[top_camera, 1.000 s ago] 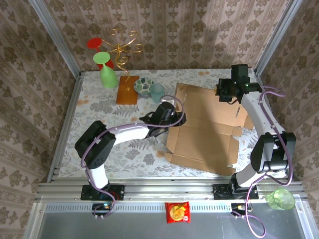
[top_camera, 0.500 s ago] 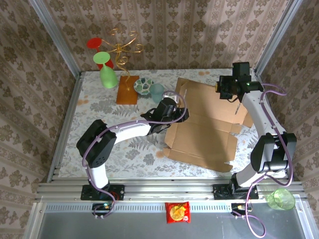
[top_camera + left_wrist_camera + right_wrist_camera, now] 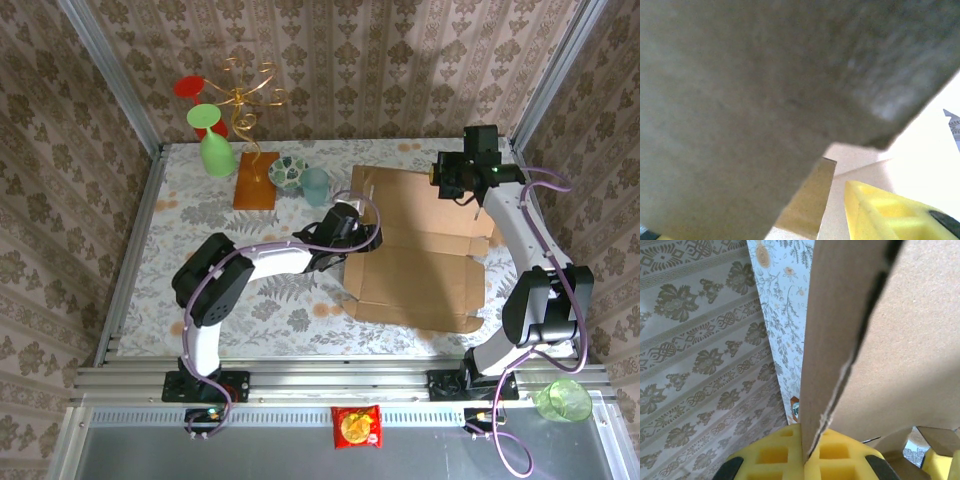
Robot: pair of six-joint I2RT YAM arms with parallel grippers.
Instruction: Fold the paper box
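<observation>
- My right claw [image 3: 805, 452] is pressed together on the paper box [image 3: 900, 340]. In the right wrist view, a thin cardboard edge runs straight down between my two yellow pads [image 3: 767, 455].
- From above, that right claw [image 3: 452, 183] grips the far right part of the carton, and the brown sheet spreads away from it to the left and toward my bases.
- My left claw [image 3: 358, 238] sits against the opposite, left edge, about level with a crease that crosses the sheet.
- In the left wrist view, blurred cardboard [image 3: 740, 100] lies right over the lens, with one yellow finger [image 3: 890, 215] below it. This claw is partly open.
- The paper box [image 3: 420, 270] lies between my two claws. It is opened out, its far side held up well above the flowered table [image 3: 200, 230], with small flaps along its right side.
- Handling, as I judge it:
  - The box is light.
  - Its panels are stiff, but it bends readily along the crease lines.
  - The edge in my right pads looks ragged, so it could tear or crush under a hard pinch.
  - The smooth paper may slide out of the foam pads.
  - The best hold looks to be on a flap or panel edge, close to the crease to be bent.
- Its long axis seems to run from my bases toward the back wall, though only slightly longer than its width. The main crease runs crosswise, from my left claw toward the right.
</observation>
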